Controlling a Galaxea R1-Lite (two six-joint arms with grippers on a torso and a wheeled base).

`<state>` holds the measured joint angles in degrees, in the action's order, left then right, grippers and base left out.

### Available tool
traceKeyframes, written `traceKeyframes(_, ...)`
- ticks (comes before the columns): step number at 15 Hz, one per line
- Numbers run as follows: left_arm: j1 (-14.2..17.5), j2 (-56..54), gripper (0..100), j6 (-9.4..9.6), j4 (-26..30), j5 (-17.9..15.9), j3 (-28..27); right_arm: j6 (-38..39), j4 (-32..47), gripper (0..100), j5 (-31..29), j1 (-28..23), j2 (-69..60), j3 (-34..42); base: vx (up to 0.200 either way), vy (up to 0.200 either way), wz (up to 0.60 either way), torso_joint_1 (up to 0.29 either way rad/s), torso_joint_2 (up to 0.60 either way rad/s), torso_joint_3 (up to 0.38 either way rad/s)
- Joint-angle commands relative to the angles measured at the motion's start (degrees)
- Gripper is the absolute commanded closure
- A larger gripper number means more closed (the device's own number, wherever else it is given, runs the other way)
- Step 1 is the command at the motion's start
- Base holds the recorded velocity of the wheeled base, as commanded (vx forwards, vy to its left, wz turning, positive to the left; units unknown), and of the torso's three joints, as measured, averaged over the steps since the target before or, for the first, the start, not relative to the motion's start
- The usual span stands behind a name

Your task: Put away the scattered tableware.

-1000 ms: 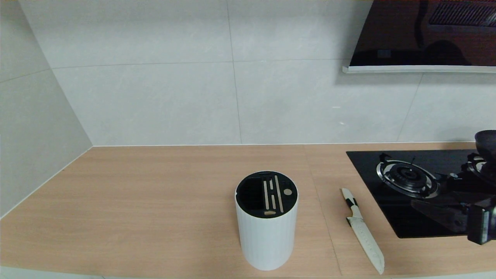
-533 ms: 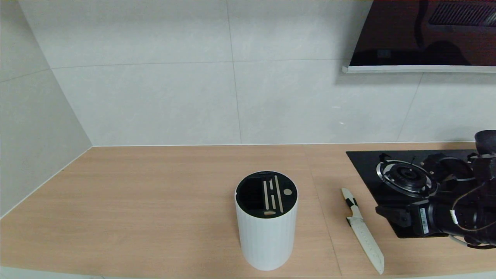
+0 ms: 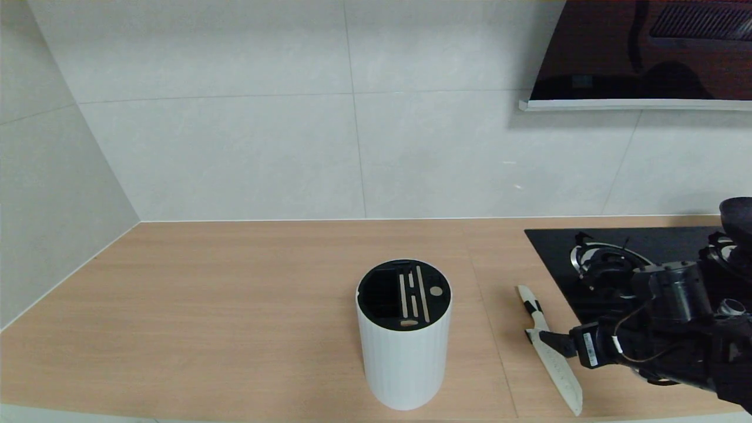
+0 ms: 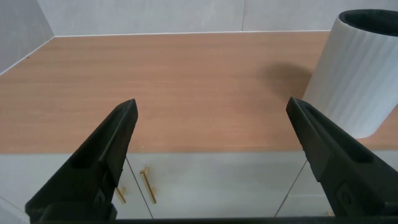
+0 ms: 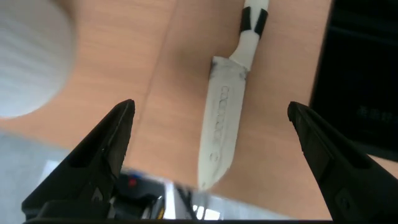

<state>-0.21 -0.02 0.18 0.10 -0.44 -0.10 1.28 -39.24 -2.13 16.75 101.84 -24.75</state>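
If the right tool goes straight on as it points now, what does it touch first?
Probably the knife, lying just ahead of the open right tool; depth is uncertain.

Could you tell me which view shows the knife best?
Right wrist view: the knife shows its whole blade, framed by the open right gripper. In the head view that gripper covers part of it. The left wrist view faces the white holder.

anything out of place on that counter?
Yes: the knife lies loose on the counter, between the white holder and the hob, its tip close to the front edge. The holder's slots hold nothing. The right tool hovers open above the blade.
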Motion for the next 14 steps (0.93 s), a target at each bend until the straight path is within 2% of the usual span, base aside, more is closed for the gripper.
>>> traceKeyframes(1,0.03,0.02,0,-0.01,-0.01,0.0,0.01,0.21,-9.1,0,-1.73,0.48,11.89,1.98,0.0,0.0,0.0,0.0,0.0,0.0)
traceKeyframes(8,0.03,0.02,0,-0.01,-0.01,0.0,0.01,0.39,-30.1,0,-6.66,0.48,27.27,2.6,0.0,0.0,0.0,0.0,0.0,0.0)
traceKeyframes(11,0.03,0.02,0,-0.01,-0.01,0.0,0.01,0.3,-35.9,0,-9.47,0.48,31.31,1.81,0.0,0.0,0.0,0.0,0.0,0.0)
traceKeyframes(14,0.03,0.02,0,-0.01,-0.01,0.0,0.01,0.92,-37.93,0,-10.52,0.48,32.9,0.93,0.0,0.0,0.0,0.0,0.0,0.0)
